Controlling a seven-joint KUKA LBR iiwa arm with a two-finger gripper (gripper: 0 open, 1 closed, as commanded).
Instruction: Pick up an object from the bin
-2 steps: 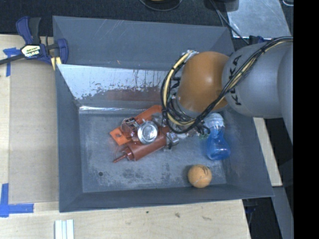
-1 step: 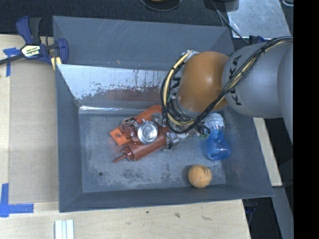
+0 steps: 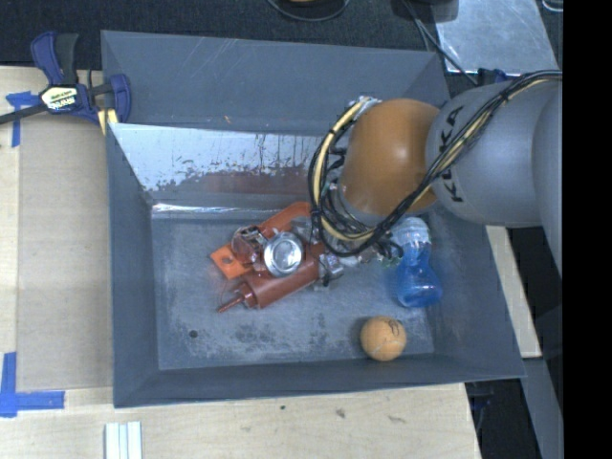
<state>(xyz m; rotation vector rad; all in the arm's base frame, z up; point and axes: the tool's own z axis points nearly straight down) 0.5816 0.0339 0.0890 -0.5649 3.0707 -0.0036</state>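
Claw (image 3: pixel 323 262) is low in the bin (image 3: pixel 191 371), tucked under the orange wrist cover; released or clenched, I cannot tell. Just beside it, away from the arm, lies a red tool (image 3: pixel 263 285) with a silver round piece (image 3: pixel 283 254) on top. The risk is an off-centre nip dragging both, or the wrist nudging the blue bottle (image 3: pixel 417 277) behind. The arm is bent over, wrist down.
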